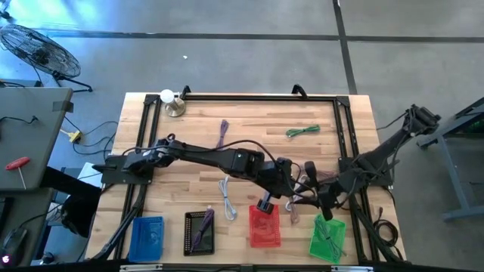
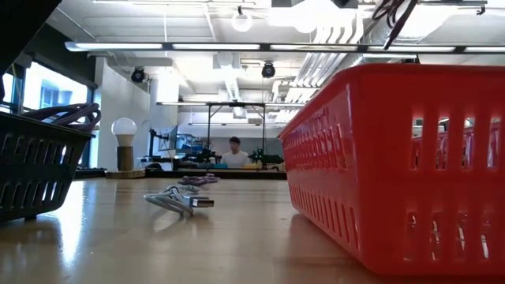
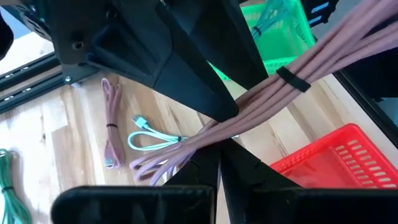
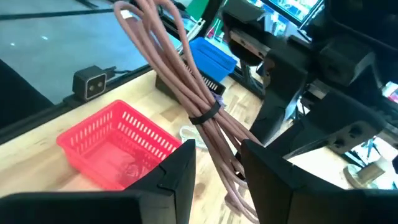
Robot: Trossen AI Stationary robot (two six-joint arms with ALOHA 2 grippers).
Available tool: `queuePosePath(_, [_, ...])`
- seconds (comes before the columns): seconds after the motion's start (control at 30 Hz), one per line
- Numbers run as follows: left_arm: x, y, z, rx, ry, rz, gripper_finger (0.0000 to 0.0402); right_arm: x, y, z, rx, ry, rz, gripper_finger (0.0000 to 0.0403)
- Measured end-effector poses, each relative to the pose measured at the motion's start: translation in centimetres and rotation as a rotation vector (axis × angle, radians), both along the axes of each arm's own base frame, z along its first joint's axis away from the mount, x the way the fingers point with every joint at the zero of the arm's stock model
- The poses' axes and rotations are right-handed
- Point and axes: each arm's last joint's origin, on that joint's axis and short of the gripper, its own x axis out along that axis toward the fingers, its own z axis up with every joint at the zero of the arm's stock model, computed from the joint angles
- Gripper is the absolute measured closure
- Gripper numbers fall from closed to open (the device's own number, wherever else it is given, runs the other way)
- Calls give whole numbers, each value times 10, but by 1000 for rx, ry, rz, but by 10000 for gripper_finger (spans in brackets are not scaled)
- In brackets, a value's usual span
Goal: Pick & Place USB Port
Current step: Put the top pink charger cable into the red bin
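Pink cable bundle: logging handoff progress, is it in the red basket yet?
Out: the pink cable bundle hangs above the table.

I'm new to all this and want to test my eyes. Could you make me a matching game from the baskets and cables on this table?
Things:
1. red plastic basket
2. green plastic basket
3. bundle of pink cables
4. white cable

Places:
A. lying loose on the wooden table
B. held up between the two arms
C. farthest right in the basket row
D. between the black and green baskets

Pairs: 1-D, 2-C, 3-B, 4-A
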Motion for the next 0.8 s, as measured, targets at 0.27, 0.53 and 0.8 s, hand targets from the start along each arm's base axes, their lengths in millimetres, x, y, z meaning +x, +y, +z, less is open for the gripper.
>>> queuePosePath(0.27, [-1, -1, -2, -2, 14, -9, 401, 16, 21, -13, -62, -42, 1, 279])
queuePosePath(0.53, [0, 0, -2, -7, 15, 6, 401, 24, 29, -20, -133, -82, -38, 279])
queuePosePath(0.8, [1, 0, -1, -17, 4, 22, 401, 25, 29, -21, -203, -104, -71, 279])
